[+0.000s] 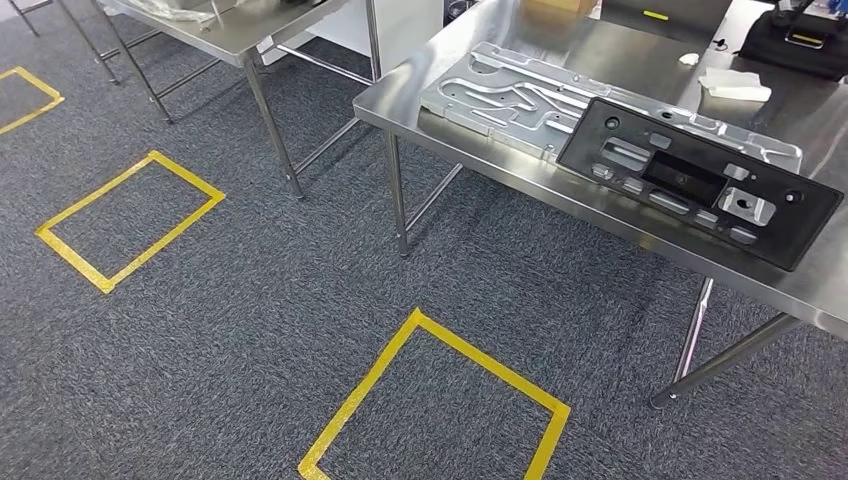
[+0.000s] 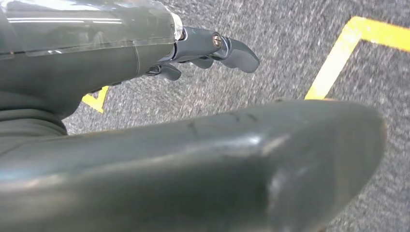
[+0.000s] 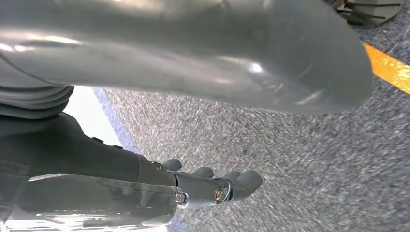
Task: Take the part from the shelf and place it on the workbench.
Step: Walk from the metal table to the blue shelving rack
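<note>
Even, bright overhead lighting gives soft glare on the steel workbench [image 1: 600, 205] and faint shadows under it, while both wrist views show motion-blurred carpet [image 3: 290, 159] and specular highlights on the defocused thumb [image 2: 217, 164].

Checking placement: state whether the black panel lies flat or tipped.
Tipped slightly: the black panel rests partly on the silver plate, partly on the workbench.

A workshop or factory test floor: steel workbenches [image 1: 480, 115] stand on grey carpet [image 1: 250, 320] marked with yellow tape squares [image 1: 130, 220], and machined metal plates [image 1: 530, 95] and a black panel [image 1: 700, 185] lie on one bench.
</note>
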### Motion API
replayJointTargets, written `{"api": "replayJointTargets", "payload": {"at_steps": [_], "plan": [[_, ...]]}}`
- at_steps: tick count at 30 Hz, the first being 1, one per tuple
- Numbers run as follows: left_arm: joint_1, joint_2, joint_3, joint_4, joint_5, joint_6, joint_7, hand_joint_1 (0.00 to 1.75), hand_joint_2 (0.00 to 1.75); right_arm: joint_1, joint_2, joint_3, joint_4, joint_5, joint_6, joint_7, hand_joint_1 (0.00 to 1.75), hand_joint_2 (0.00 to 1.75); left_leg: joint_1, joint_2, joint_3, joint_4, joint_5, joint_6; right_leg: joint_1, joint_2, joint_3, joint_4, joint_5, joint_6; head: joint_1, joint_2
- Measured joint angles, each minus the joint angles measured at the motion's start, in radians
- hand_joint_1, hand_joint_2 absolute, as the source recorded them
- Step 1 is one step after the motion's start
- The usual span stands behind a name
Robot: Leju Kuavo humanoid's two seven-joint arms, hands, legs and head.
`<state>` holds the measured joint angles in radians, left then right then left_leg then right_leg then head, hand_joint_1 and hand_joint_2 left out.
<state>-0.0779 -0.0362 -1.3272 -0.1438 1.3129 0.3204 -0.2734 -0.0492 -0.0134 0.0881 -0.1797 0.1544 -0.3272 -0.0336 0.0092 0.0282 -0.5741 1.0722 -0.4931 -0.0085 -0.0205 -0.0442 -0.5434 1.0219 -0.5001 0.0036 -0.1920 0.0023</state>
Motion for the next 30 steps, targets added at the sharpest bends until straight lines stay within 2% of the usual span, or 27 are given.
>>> {"api": "replayJointTargets", "payload": {"at_steps": [1, 2, 4, 5, 7, 9, 10, 11, 12, 14, 15, 16, 17, 19, 21, 22, 24, 25, 26, 27, 28, 29, 30], "plan": [[-0.001, 0.000, 0.000, 0.000, 0.000, 0.001, 0.000, 0.00, 0.00, 0.000, 0.000, 0.000, 0.000, 0.002, 0.001, 0.000, 0.00, 0.00, -0.004, 0.009, 0.015, -0.034, 0.007, 0.006, 0.002, -0.004, 0.002, 0.000, -0.002, 0.006, 0.000, 0.000], [-0.002, 0.000, 0.000, 0.000, 0.000, 0.001, 0.000, 0.00, 0.00, 0.000, -0.001, 0.000, 0.000, 0.003, 0.002, 0.000, 0.00, 0.00, -0.007, 0.011, 0.017, -0.045, 0.004, 0.012, 0.003, -0.009, 0.003, -0.001, -0.002, 0.011, 0.000, 0.000], [0.000, 0.001, -0.001, 0.000, -0.001, -0.001, -0.005, 0.00, 0.00, -0.002, -0.001, 0.000, 0.000, 0.005, 0.005, 0.003, 0.00, 0.00, -0.008, -0.002, 0.017, -0.052, 0.008, 0.024, 0.003, -0.018, 0.008, -0.004, -0.003, 0.024, 0.000, 0.000], [0.002, 0.001, -0.001, 0.000, -0.001, -0.002, -0.009, 0.00, 0.00, -0.002, -0.002, 0.000, 0.000, 0.006, 0.007, 0.005, 0.00, 0.00, -0.006, -0.008, 0.021, -0.058, 0.012, 0.032, 0.002, -0.014, 0.008, 0.002, -0.010, 0.029, 0.000, 0.000], [0.001, 0.002, -0.001, 0.000, 0.000, -0.002, -0.018, 0.00, 0.00, -0.002, -0.002, 0.000, 0.000, 0.008, 0.011, 0.013, 0.00, 0.00, -0.003, -0.018, 0.027, -0.069, 0.021, 0.045, -0.001, 0.009, -0.018, 0.065, -0.053, 0.035, 0.000, 0.000], [-0.001, 0.001, -0.001, 0.000, 0.001, -0.001, -0.027, 0.00, 0.00, 0.000, -0.003, 0.000, 0.001, 0.009, 0.012, 0.023, 0.00, 0.00, -0.006, -0.029, 0.025, -0.069, 0.022, 0.050, -0.002, 0.030, -0.079, 0.190, -0.115, 0.035, 0.000, 0.000], [0.000, 0.001, -0.001, 0.000, 0.001, 0.002, -0.032, 0.00, 0.00, 0.000, -0.004, 0.000, 0.001, 0.009, 0.012, 0.028, 0.00, 0.00, -0.009, -0.036, 0.025, -0.069, 0.022, 0.051, -0.002, 0.033, -0.106, 0.242, -0.130, 0.035, 0.000, 0.000], [0.000, 0.001, -0.001, 0.000, 0.002, 0.005, -0.037, 0.00, 0.00, 0.001, -0.004, 0.000, 0.001, 0.010, 0.012, 0.031, 0.00, 0.00, -0.010, -0.044, 0.025, -0.067, 0.021, 0.052, -0.001, 0.034, -0.119, 0.263, -0.126, 0.034, 0.000, 0.000], [0.000, 0.001, -0.001, 0.000, 0.004, 0.008, -0.043, 0.00, 0.00, 0.001, -0.004, 0.000, 0.001, 0.010, 0.012, 0.033, 0.00, 0.00, -0.012, -0.052, 0.026, -0.066, 0.020, 0.052, -0.001, 0.036, -0.114, 0.244, -0.101, 0.032, 0.000, 0.000], [0.000, 0.001, -0.001, 0.000, 0.013, 0.014, -0.055, 0.00, 0.00, 0.002, -0.005, 0.000, 0.001, 0.008, 0.012, 0.033, 0.00, 0.00, -0.013, -0.067, 0.028, -0.062, 0.017, 0.050, -0.001, 0.050, -0.064, 0.123, -0.028, 0.024, 0.000, 0.000], [-0.001, 0.001, -0.001, 0.000, 0.017, 0.017, -0.059, 0.00, 0.00, 0.003, -0.005, 0.000, 0.002, 0.007, 0.011, 0.032, 0.00, 0.00, -0.015, -0.072, 0.027, -0.057, 0.014, 0.046, 0.001, 0.063, -0.039, 0.063, -0.004, 0.019, 0.000, 0.000], [-0.002, 0.001, -0.001, 0.000, 0.020, 0.020, -0.063, 0.00, 0.00, 0.002, -0.005, 0.000, 0.002, 0.004, 0.011, 0.031, 0.00, 0.00, -0.015, -0.077, 0.024, -0.054, 0.013, 0.041, 0.003, 0.073, -0.024, 0.024, 0.008, 0.015, 0.000, 0.000], [-0.002, 0.001, -0.001, 0.000, 0.020, 0.024, -0.066, 0.00, 0.00, 0.002, -0.005, 0.000, 0.002, 0.001, 0.010, 0.030, 0.00, 0.00, -0.014, -0.081, 0.021, -0.053, 0.012, 0.036, 0.005, 0.080, -0.018, 0.008, 0.009, 0.012, 0.000, 0.000], [-0.002, 0.000, -0.001, 0.000, 0.017, 0.033, -0.073, 0.00, 0.00, 0.001, -0.004, -0.001, 0.002, -0.010, 0.010, 0.029, 0.00, 0.00, -0.013, -0.088, 0.018, -0.054, 0.012, 0.025, 0.006, 0.072, -0.017, 0.002, 0.011, 0.005, 0.000, 0.000], [-0.004, -0.003, -0.001, 0.000, 0.008, 0.045, -0.084, 0.00, 0.00, 0.002, -0.003, -0.003, 0.002, -0.022, 0.013, 0.030, 0.00, 0.00, -0.013, -0.074, 0.010, -0.032, -0.006, 0.013, 0.001, 0.059, -0.011, -0.007, 0.014, -0.007, 0.000, 0.000], [-0.006, -0.005, -0.002, 0.000, 0.002, 0.051, -0.091, 0.00, 0.00, 0.004, -0.003, -0.006, 0.002, -0.027, 0.016, 0.031, 0.00, 0.00, -0.012, -0.062, -0.007, 0.008, -0.030, 0.007, -0.001, 0.052, -0.008, -0.011, 0.015, -0.012, 0.000, 0.000], [-0.013, -0.012, -0.006, 0.000, -0.014, 0.064, -0.099, 0.00, 0.00, 0.008, -0.003, -0.015, 0.002, -0.037, 0.021, 0.041, 0.00, 0.00, -0.006, -0.043, -0.067, 0.136, -0.093, -0.006, 0.000, 0.038, -0.007, -0.012, 0.014, -0.017, 0.000, 0.000], [-0.016, -0.015, -0.010, 0.000, -0.023, 0.071, -0.100, 0.00, 0.00, 0.009, -0.004, -0.020, 0.003, -0.041, 0.024, 0.050, 0.00, 0.00, -0.002, -0.041, -0.096, 0.197, -0.115, -0.011, 0.000, 0.031, -0.007, -0.012, 0.013, -0.018, 0.000, 0.000], [-0.019, -0.018, -0.016, -0.001, -0.033, 0.076, -0.099, 0.00, 0.00, 0.010, -0.004, -0.025, 0.003, -0.046, 0.024, 0.062, 0.00, 0.00, 0.001, -0.039, -0.113, 0.229, -0.119, -0.015, 0.000, 0.025, -0.006, -0.012, 0.013, -0.017, 0.000, 0.000], [-0.022, -0.022, -0.022, -0.001, -0.042, 0.079, -0.095, 0.00, 0.00, 0.010, -0.004, -0.029, 0.003, -0.051, 0.022, 0.075, 0.00, 0.00, 0.003, -0.037, -0.112, 0.225, -0.105, -0.017, 0.000, 0.020, -0.005, -0.011, 0.012, -0.016, 0.000, 0.000], [-0.027, -0.024, -0.030, -0.001, -0.053, 0.080, -0.090, 0.00, 0.00, 0.010, -0.004, -0.034, 0.003, -0.056, 0.017, 0.088, 0.00, 0.00, 0.005, -0.033, -0.091, 0.181, -0.074, -0.018, -0.001, 0.015, -0.003, -0.011, 0.010, -0.014, 0.000, 0.000], [-0.035, -0.026, -0.038, -0.001, -0.065, 0.078, -0.083, 0.00, 0.00, 0.010, -0.003, -0.040, 0.003, -0.064, 0.009, 0.099, 0.00, 0.00, 0.007, -0.024, -0.056, 0.111, -0.036, -0.017, -0.001, 0.011, 0.000, -0.010, 0.008, -0.011, 0.000, 0.000], [-0.046, -0.028, -0.047, -0.001, -0.081, 0.075, -0.075, 0.00, 0.00, 0.011, -0.002, -0.047, 0.003, -0.075, -0.002, 0.107, 0.00, 0.00, 0.004, -0.011, -0.021, 0.040, -0.010, -0.014, 0.000, 0.005, 0.003, -0.008, 0.006, -0.007, 0.000, 0.000]]}}
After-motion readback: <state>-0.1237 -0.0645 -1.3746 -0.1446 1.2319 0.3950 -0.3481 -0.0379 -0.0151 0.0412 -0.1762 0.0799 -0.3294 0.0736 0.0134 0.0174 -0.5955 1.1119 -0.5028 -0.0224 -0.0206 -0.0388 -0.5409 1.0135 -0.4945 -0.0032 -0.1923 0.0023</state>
